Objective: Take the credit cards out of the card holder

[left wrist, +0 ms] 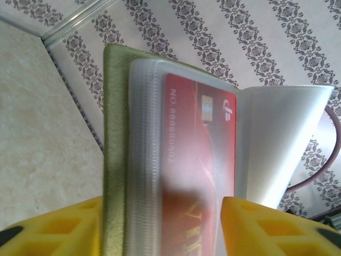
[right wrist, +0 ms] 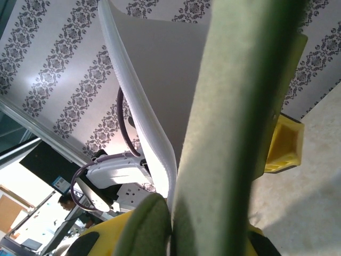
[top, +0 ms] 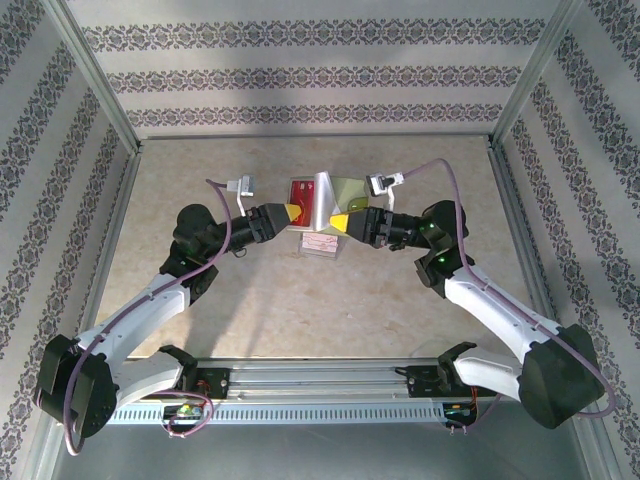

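The olive-green card holder [top: 350, 188] hangs open above the table, held between both arms. A red credit card [top: 302, 190] with a chip sits in a translucent pocket of its left flap. In the left wrist view the red card [left wrist: 197, 138] lies beside the green cover [left wrist: 114, 133]. My left gripper [left wrist: 162, 224] straddles that flap, one yellow finger against the green edge and the other at the card's side; whether it presses is unclear. My right gripper [right wrist: 181, 229] is shut on the green cover [right wrist: 240, 106] of the right flap. A grey inner leaf [right wrist: 138, 106] curves away.
A clear plastic tray [top: 322, 243] with red-and-white contents lies on the beige table [top: 250, 300] just below the raised holder. Patterned walls and metal posts [top: 95, 75] enclose the table on three sides.
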Robot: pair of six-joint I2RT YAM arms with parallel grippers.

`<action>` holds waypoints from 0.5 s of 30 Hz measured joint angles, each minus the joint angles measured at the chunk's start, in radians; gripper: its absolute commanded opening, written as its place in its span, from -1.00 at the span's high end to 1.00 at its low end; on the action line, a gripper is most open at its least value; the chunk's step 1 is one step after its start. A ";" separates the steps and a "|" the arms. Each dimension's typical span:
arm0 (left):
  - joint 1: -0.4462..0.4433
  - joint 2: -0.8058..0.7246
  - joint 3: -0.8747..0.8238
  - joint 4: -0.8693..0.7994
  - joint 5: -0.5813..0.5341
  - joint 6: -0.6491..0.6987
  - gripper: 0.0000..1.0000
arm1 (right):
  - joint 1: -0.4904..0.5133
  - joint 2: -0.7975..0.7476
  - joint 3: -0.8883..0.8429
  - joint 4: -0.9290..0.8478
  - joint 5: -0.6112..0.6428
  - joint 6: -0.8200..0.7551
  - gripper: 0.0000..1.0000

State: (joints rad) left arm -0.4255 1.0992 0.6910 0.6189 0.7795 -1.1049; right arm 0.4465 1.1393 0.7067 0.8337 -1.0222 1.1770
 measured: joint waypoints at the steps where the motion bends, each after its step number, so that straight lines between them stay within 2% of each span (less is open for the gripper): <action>1: 0.000 -0.001 0.000 0.000 -0.002 0.000 0.19 | -0.006 -0.003 -0.005 0.003 0.000 0.000 1.00; 6: 0.000 -0.005 0.000 -0.001 -0.006 0.002 0.54 | -0.019 -0.009 -0.027 0.014 0.000 0.003 0.96; 9: 0.000 -0.008 0.000 0.000 -0.004 0.005 0.78 | -0.029 -0.009 -0.046 0.012 0.005 0.003 0.67; 15: 0.000 -0.016 0.000 -0.046 -0.027 0.023 1.00 | -0.072 -0.035 -0.084 -0.027 0.014 -0.021 -0.03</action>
State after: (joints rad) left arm -0.4259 1.0836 0.6914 0.5728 0.7525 -1.0817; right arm 0.3740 1.1038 0.6228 0.8070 -1.0077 1.1557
